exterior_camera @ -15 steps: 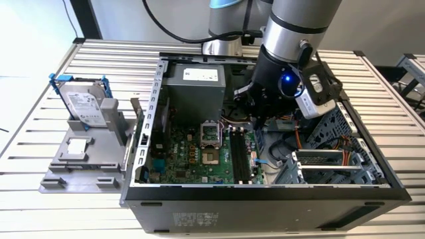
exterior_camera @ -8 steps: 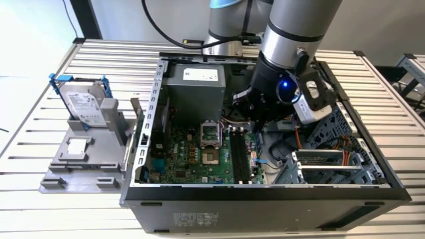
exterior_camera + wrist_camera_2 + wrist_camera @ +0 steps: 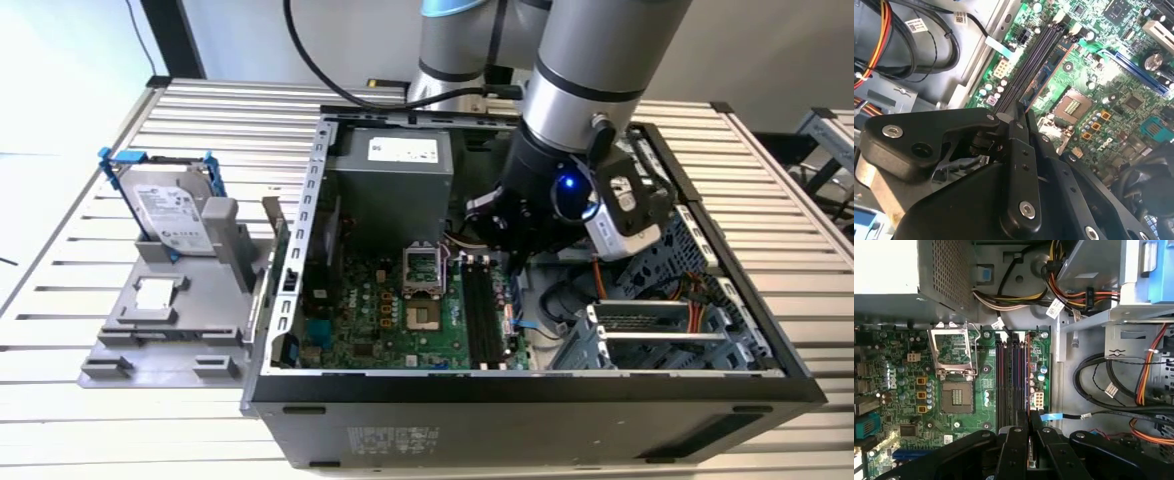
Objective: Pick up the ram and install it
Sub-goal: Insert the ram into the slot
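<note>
The ram (image 3: 1049,70) is a thin dark stick standing on edge, pinched between my black fingers (image 3: 1016,440). In the first wrist view the ram (image 3: 1027,375) appears as a narrow line running along the long black slots (image 3: 1006,375), on the side nearest the case's cables. Whether it sits in a slot or just above one, I cannot tell. My gripper (image 3: 1027,421) is shut on the stick's middle, as the second wrist view of the gripper (image 3: 1024,112) confirms. In the exterior view the gripper (image 3: 511,240) hangs inside the open case over the slots (image 3: 481,310).
The motherboard (image 3: 387,310) has an open CPU socket (image 3: 956,397) beside the slots. A power supply (image 3: 394,170) stands behind, with cable bundles (image 3: 1104,385) and a drive cage (image 3: 654,325) alongside. Outside the case, a grey fixture (image 3: 174,320) holds a blue-framed hard drive (image 3: 174,205) and a small silver chip (image 3: 156,292).
</note>
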{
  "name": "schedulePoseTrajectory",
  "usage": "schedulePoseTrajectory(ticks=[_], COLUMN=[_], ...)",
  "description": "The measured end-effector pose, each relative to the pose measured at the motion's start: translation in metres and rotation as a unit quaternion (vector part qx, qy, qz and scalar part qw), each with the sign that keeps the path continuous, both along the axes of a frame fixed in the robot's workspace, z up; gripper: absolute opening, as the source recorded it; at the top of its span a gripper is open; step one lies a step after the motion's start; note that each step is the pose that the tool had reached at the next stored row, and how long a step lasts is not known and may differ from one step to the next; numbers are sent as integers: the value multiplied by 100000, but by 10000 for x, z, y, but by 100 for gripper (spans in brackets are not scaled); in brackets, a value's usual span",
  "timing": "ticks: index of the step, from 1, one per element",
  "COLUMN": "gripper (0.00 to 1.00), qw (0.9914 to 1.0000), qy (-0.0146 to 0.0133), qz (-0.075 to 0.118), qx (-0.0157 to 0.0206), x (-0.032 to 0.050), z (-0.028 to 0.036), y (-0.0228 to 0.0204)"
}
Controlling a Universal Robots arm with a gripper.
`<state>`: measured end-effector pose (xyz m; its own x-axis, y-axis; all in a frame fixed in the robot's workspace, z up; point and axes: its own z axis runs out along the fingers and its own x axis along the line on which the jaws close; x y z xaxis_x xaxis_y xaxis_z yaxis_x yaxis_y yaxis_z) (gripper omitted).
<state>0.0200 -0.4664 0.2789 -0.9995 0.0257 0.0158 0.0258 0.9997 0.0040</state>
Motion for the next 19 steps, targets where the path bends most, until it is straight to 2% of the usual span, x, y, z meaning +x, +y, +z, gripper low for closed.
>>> schedulePoseTrajectory(ticks=[8, 19], gripper=[0, 0], qw=[100000, 100000], qy=[2, 5], qz=[-4, -1], qx=[-5, -11], x=[5, 5], z=[-145, -344], y=[-54, -58])
